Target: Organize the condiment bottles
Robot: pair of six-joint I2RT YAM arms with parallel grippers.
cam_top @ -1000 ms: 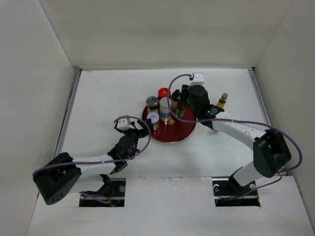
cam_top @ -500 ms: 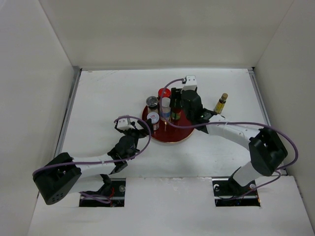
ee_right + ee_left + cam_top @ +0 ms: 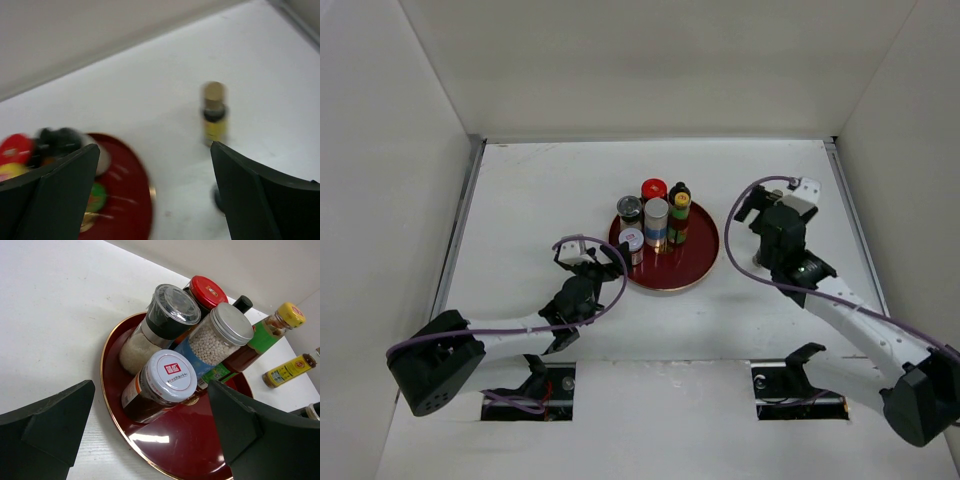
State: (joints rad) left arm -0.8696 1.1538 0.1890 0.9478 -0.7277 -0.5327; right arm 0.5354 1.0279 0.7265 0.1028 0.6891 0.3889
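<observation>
Withdrawn from the far rim of the tray (image 3: 698,262), the right gripper (image 3: 155,150) now sits toward the worktop's right edge. The yellow-capped sauce bottle (image 3: 680,216) stands free on the tray, so that placement looks done.

The left gripper (image 3: 610,258) hovers at the tray's left rim, claw apart and empty. Six containers cluster on the tray, mid-worktop:
- white-lidded jar (image 3: 160,385), dark contents
- clear-capped grinder (image 3: 167,315), pale grains
- silver-lidded jar (image 3: 220,337), white beads
- red-lidded jar (image 3: 207,290)
- black-capped bottle (image 3: 243,302)
- the sauce bottle

The right claw is apart and empty, facing the yellow-labelled bottle (image 3: 215,114), which stands upright and near the right edge with a dark container close by; one of the two is likely next.
</observation>
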